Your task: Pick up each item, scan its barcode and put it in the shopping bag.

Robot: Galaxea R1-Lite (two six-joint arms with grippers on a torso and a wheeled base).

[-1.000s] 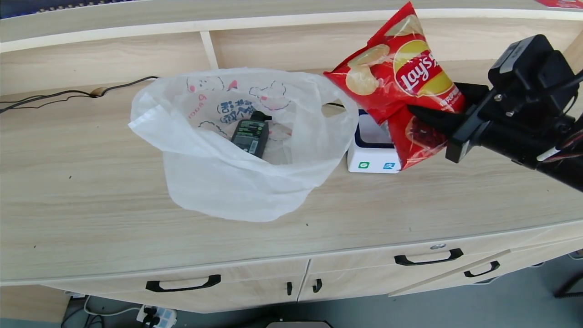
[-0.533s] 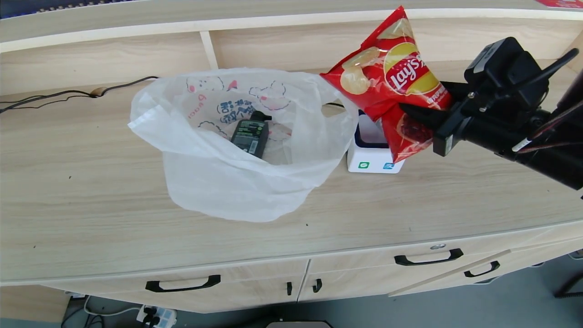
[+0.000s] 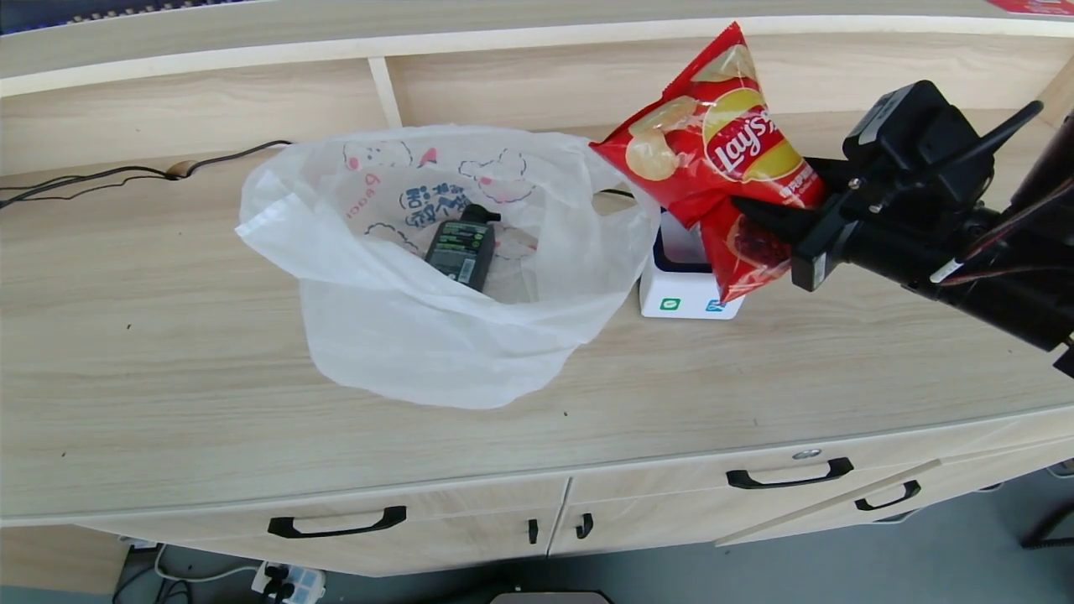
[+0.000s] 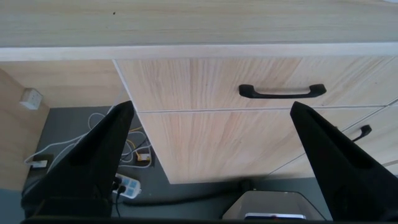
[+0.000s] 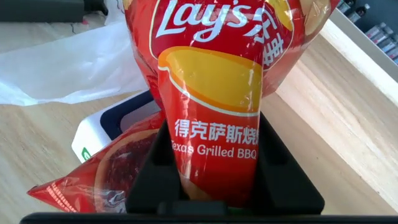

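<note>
Pinched in the right gripper (image 3: 780, 201), the chip bag (image 3: 722, 151) hangs just over the scanner (image 3: 681, 295) at three o'clock of the shopping bag (image 3: 403, 344); scanning looks underway, and next comes a carry toward nine o'clock over its mouth.

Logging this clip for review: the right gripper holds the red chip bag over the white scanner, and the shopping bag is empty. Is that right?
Not quite. The shopping bag is not empty: a dark bottle lies inside it, as the head view shows. The rest stands: the right gripper holds the red chip bag over the white scanner.
</note>
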